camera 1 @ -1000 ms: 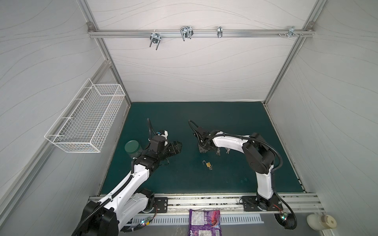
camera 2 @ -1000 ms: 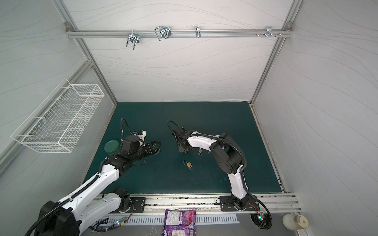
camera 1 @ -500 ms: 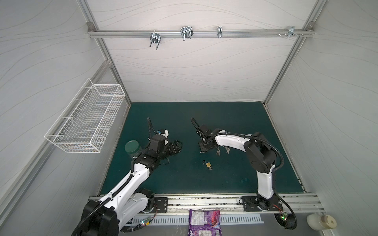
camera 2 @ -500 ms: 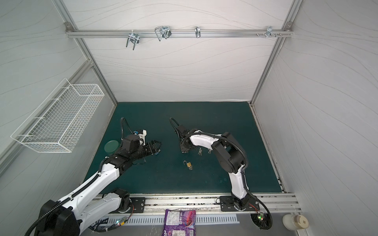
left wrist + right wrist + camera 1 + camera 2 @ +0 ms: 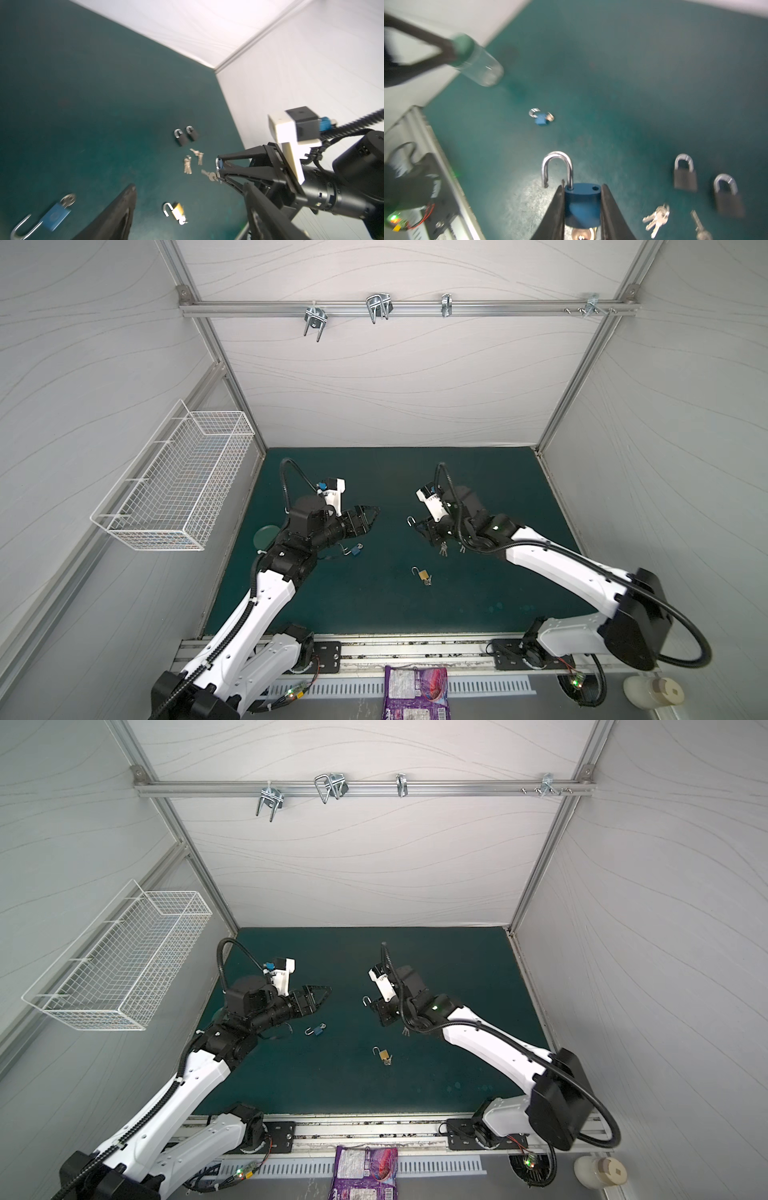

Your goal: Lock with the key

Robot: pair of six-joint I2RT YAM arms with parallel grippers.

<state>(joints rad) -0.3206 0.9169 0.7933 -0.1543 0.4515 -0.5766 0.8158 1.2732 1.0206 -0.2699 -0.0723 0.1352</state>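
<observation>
My right gripper (image 5: 582, 187) is shut on the body of a blue padlock (image 5: 582, 205) and holds it above the green mat. Its steel shackle (image 5: 557, 166) stands open, and it also shows in both top views (image 5: 411, 521) (image 5: 366, 1001). A key (image 5: 209, 175) sticks out of the padlock's underside, seen in the left wrist view. My left gripper (image 5: 370, 516) is open and empty, pointing across a gap toward the held padlock. In the left wrist view its fingers (image 5: 124, 207) are spread wide.
On the mat lie a small blue padlock with a key (image 5: 355, 549), an open brass padlock (image 5: 423, 574), two black padlocks (image 5: 685, 176) and loose key bunches (image 5: 656, 218). A green-lidded jar (image 5: 266, 535) stands by the left arm. A wire basket (image 5: 178, 485) hangs on the left wall.
My right gripper has closed on the blue padlock and lifted it off the mat, drawing back a little to the right. The left arm has risen a little.
</observation>
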